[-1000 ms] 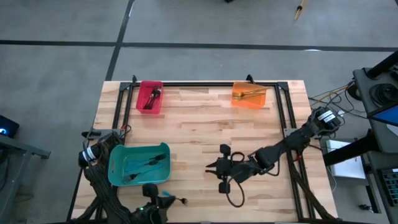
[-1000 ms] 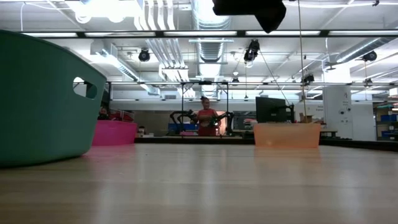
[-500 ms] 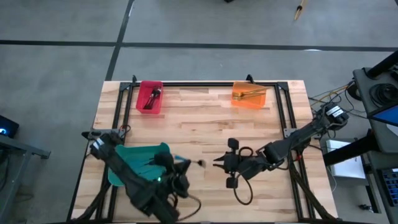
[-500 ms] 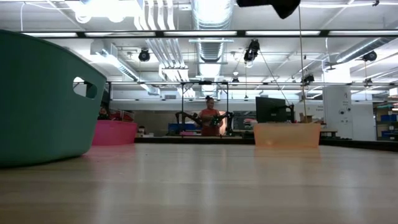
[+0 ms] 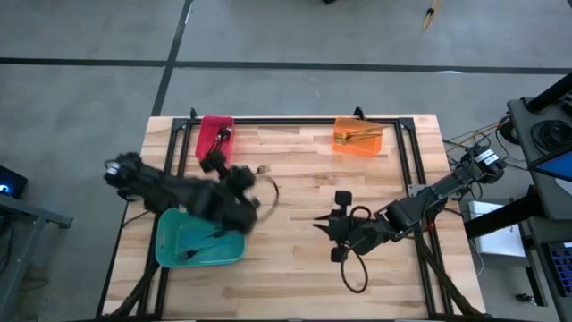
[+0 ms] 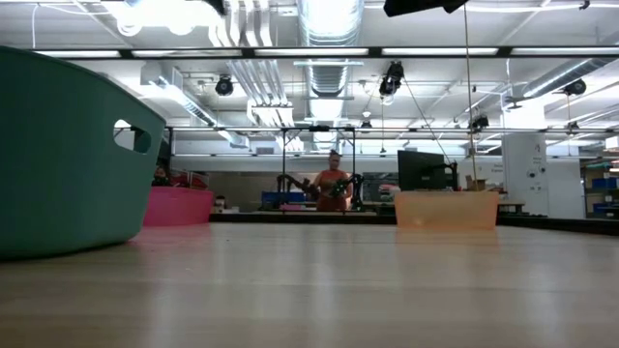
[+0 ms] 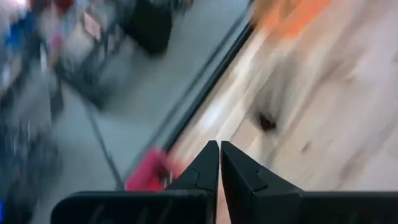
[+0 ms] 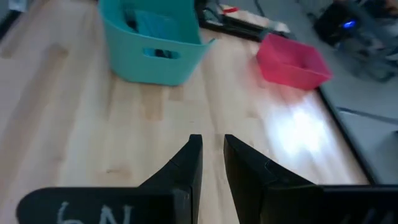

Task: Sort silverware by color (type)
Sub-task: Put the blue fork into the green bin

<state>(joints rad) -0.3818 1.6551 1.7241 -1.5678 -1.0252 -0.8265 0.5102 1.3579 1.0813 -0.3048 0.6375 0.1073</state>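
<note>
My left gripper point(image 5: 257, 173) hovers above the table between the red bin point(image 5: 214, 139) and the teal bin point(image 5: 198, 238). It is shut point(image 7: 219, 149), and a blue-handled fork point(image 5: 264, 167) sticks out at its tip. Dark forks lie in the red bin, gold forks in the orange bin point(image 5: 358, 137), and blue-handled forks in the teal bin. My right gripper point(image 5: 320, 222) hangs over the table's middle, slightly open point(image 8: 212, 155) and touching nothing. My left gripper is shut on the blue-handled fork, whose tined head point(image 5: 265, 167) juts past the fingertips toward the far edge. The fork is lifted clear of the table. The wrist view shows only the closed fingers point(image 7: 208, 163) and the fork's blurred head beyond them, so which part they pinch cannot be told.
A black frame point(image 5: 295, 120) runs along the table's far edge and sides. Bare wood lies between the bins and around the right gripper. The right wrist view shows the teal bin point(image 8: 158, 43) and red bin point(image 8: 292, 62) ahead. A person stands far off in the room point(image 6: 334, 186).
My left arm has swung fast from the near edge, over the teal bin, toward the far edge and the red bin, carrying the fork with it. My right gripper has drifted a little toward the right and far edges.
</note>
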